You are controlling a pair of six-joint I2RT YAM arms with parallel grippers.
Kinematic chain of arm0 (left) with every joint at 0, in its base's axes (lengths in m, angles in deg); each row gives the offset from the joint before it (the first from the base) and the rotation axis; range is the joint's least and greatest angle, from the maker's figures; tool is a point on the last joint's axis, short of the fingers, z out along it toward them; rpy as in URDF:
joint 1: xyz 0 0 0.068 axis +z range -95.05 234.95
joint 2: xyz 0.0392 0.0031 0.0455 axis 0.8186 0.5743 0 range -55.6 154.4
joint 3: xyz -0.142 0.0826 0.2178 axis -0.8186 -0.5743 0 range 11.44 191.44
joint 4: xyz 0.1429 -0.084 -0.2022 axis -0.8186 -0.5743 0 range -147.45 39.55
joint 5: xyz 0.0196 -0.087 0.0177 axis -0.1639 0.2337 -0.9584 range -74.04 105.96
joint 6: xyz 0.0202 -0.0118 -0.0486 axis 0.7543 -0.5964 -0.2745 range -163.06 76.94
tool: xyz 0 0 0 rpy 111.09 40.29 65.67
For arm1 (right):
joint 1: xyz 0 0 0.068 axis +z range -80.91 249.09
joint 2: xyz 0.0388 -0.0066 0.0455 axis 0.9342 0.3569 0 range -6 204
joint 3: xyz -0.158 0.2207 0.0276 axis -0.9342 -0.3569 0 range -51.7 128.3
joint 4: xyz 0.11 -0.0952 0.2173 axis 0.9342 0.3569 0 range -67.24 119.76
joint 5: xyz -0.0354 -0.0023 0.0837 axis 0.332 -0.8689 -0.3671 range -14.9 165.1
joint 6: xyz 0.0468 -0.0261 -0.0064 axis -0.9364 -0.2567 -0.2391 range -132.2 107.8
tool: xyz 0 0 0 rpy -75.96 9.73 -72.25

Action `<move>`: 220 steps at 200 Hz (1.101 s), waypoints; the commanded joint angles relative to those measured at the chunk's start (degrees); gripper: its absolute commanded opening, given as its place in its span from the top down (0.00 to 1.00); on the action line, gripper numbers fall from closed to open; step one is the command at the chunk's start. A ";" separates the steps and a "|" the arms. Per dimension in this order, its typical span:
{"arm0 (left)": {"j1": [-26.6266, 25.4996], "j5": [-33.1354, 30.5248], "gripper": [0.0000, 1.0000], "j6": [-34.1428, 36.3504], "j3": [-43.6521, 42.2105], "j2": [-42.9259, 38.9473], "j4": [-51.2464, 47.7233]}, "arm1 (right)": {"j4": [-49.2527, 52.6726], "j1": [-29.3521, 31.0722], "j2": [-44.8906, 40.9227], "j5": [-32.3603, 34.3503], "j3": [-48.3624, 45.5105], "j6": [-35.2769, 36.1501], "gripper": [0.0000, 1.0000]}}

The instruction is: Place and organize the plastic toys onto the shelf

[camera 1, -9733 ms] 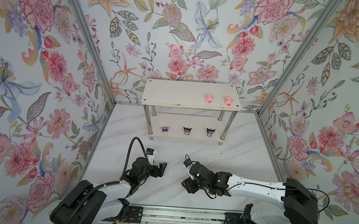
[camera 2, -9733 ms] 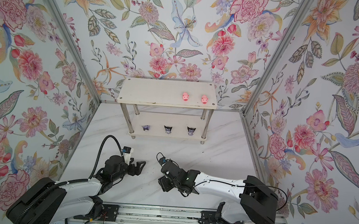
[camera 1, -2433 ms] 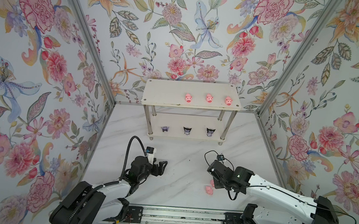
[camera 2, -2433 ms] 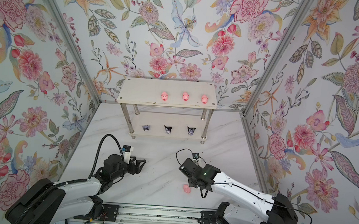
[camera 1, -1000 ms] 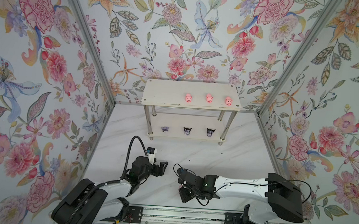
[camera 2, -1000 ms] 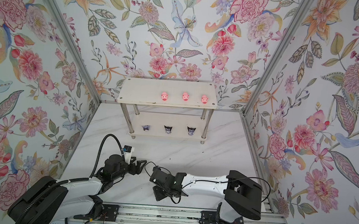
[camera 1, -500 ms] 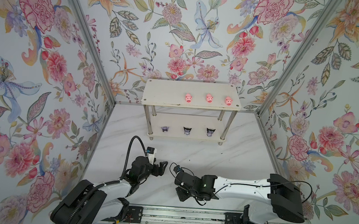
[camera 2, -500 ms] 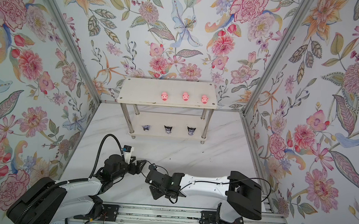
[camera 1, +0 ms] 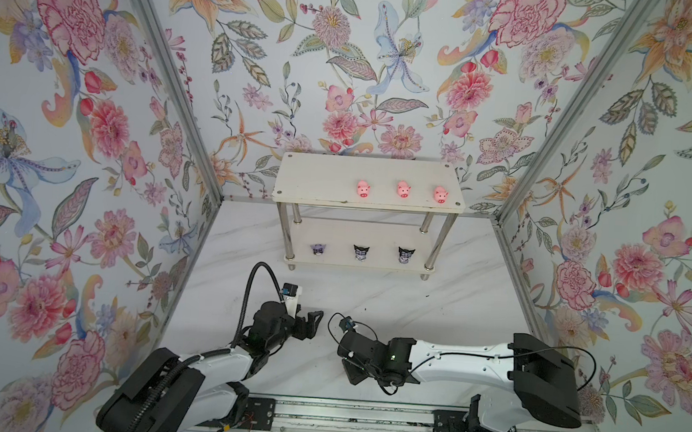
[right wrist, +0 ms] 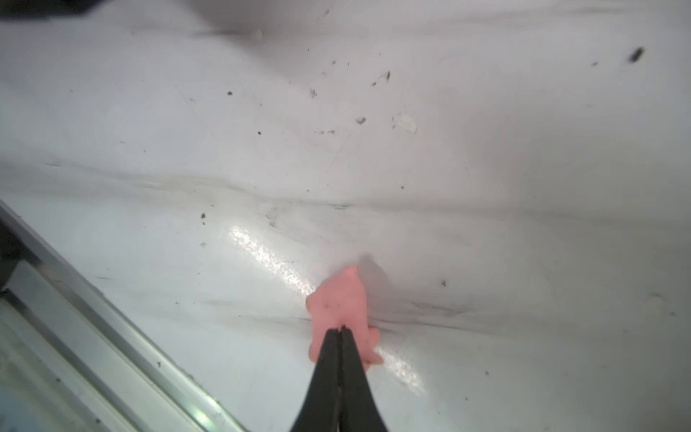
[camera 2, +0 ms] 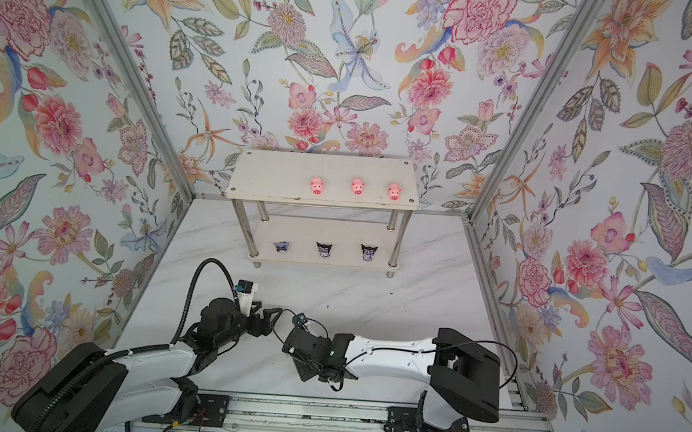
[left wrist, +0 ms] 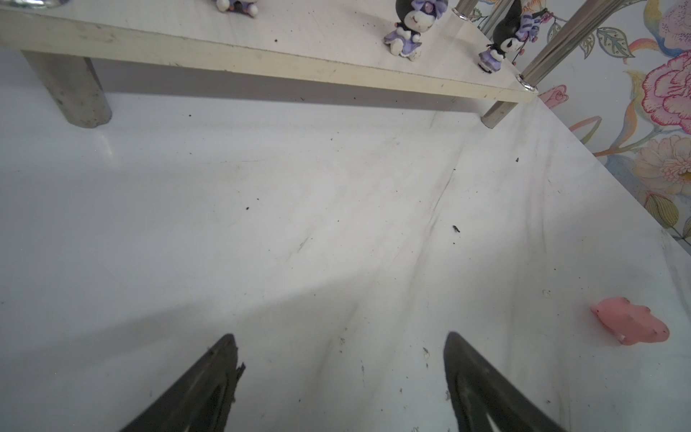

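1. Six of the eight toys were on the shelf (camera 1: pixel 317 181), which stood well ahead of both pincers. Three pigs (camera 1: pixel 403 189) sat in a row on its top board and three purple figurines (camera 1: pixel 361 252) in a row on its lower board.
2. The right pincer (right wrist: pixel 340 331) had its jaws pressed fully together, low over the table (right wrist: pixel 486 187). Its tips met over the near end of a fourth pig (right wrist: pixel 338 299). Whether they nipped any part of it or only rested against it, I could not tell.
3. The left pincer (left wrist: pixel 339 336) stood wide open and empty, with bare table between its jaws, and faced the shelf's lower board.
4. A fifth pig (left wrist: pixel 632 324) lay on the table well off to the right of the left pincer's jaws. It looked toppled.
5. By my reckoning the job was about three quarters done. Two pigs were left to carry to the top board, where one end of the row was bare.
6. In both top views the right pincer's tips and the fourth pig were hidden beneath its own wrist.
7. The fifth pig showed in neither top view, and was probably under the right arm.
8. The left wrist view cut off one figurine at the feet and missed the top board.
9. The right wrist view was too blurred to show the fourth pig's face.
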State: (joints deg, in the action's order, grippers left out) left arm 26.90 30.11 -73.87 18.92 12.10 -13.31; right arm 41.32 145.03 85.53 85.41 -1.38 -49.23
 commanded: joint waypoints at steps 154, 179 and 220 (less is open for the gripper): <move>-0.33 -1.23 0.13 1.07 0.07 -1.22 -0.52 | -2.04 -0.62 -9.83 1.55 -3.44 0.80 1.00; -0.30 -1.23 0.13 1.10 0.19 -0.65 -0.27 | -2.17 -1.80 -9.52 1.74 -4.05 0.38 1.00; -0.34 -1.14 0.13 1.19 0.42 0.17 -0.20 | -4.85 -2.05 -4.88 -0.67 -3.84 0.19 1.00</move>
State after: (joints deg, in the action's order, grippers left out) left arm 26.90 30.09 -73.87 18.92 11.75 -13.55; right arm 37.50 143.24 77.68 85.98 -4.96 -47.84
